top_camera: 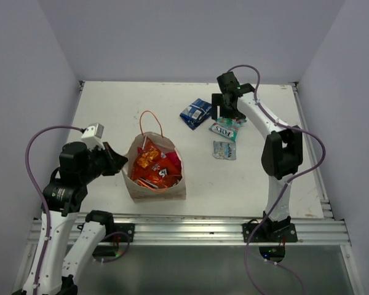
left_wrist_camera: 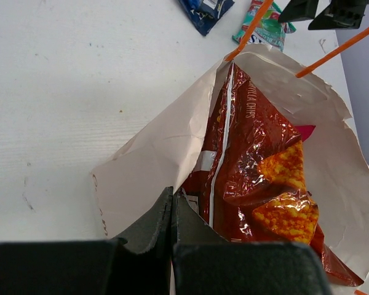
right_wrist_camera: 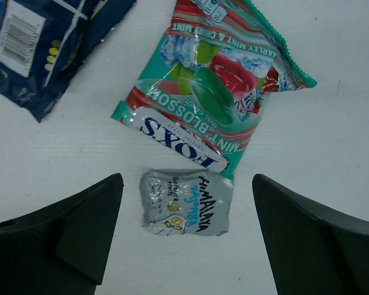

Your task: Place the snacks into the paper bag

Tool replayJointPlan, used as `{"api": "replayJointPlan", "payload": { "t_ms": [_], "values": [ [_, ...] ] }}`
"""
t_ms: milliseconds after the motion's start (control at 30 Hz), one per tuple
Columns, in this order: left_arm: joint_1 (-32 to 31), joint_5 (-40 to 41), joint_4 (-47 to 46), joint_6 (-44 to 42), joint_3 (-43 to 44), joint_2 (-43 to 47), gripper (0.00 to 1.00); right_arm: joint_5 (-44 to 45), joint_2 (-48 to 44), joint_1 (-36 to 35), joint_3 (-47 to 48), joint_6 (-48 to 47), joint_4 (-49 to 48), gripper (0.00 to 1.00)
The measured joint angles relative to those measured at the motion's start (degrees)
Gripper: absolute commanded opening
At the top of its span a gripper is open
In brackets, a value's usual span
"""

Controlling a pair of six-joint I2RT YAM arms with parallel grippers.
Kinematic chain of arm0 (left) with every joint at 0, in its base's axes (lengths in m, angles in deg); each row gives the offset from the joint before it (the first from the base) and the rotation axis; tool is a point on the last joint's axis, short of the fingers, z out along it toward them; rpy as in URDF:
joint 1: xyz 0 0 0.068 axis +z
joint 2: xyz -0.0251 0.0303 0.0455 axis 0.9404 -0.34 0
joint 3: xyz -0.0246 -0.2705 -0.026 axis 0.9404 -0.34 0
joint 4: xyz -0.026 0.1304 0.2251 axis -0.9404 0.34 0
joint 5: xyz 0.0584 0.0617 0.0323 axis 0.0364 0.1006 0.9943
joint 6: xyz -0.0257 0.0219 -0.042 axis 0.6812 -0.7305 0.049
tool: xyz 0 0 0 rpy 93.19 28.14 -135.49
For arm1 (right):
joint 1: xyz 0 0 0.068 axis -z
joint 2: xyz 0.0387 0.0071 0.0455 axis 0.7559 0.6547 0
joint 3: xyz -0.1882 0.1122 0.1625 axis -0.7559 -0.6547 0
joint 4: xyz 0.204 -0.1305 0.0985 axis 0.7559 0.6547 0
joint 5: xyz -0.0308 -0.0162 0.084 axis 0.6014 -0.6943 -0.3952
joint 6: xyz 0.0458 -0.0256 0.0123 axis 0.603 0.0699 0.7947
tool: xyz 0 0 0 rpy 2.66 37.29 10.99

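The white worktop (top_camera: 111, 117) carries the paper bag (top_camera: 160, 189) left of centre and, apart to its right, a blue packet (top_camera: 195, 112), a green-white packet (top_camera: 224, 130) and a small silvery-grey packet (top_camera: 224, 150).

table (top_camera: 111, 123): white, matte | walls (top_camera: 190, 37): pale lilac, 3 sides | near edge: aluminium rail (top_camera: 190, 228) | light: even
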Motion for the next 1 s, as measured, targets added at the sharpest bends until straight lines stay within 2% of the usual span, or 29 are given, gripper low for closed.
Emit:
{"api": "replayJointPlan", "payload": {
  "t_ms": [233,467,500,600,633,667,700,733,900,1000],
  "values": [
    [0.0,0.5,0.4,0.0,0.1,0.0,0.00,2.4,3.9,3.1,-2.9,0.1,-2.8,0.89],
    [0.0,0.8,0.8,0.0,0.6,-0.2,0.00,2.1,8.0,5.5,-5.2,0.2,-5.3,0.75],
    [0.0,0.9,0.9,0.0,0.7,-0.3,0.00,1.8,8.7,5.7,-5.9,0.3,-5.6,0.72],
    [0.0,1.1,0.9,0.0,0.8,-0.4,0.00,0.3,9.3,5.9,-7.1,0.3,-7.1,0.52],
    [0.0,1.2,0.9,0.0,0.8,-0.4,0.00,0.2,9.3,5.9,-7.1,0.1,-7.5,0.27],
    [0.0,1.2,1.0,0.0,0.8,-0.4,0.00,-0.3,9.3,5.8,-7.2,-0.1,-7.9,0.12],
    [0.0,1.2,1.0,0.0,0.8,-0.4,0.00,-0.7,9.3,5.7,-7.2,-0.4,-8.1,0.03],
    [0.0,1.2,1.0,0.0,0.9,-0.3,0.00,-0.9,8.8,5.7,-7.2,-0.3,-8.1,0.00],
    [0.0,1.5,1.3,0.1,0.9,0.0,0.00,-0.9,6.0,5.7,-7.2,-1.3,-6.6,0.00],
    [0.0,1.5,1.3,0.4,0.9,0.2,0.00,-1.7,1.1,5.3,-7.1,-2.5,-4.1,0.00]
  ]
}}
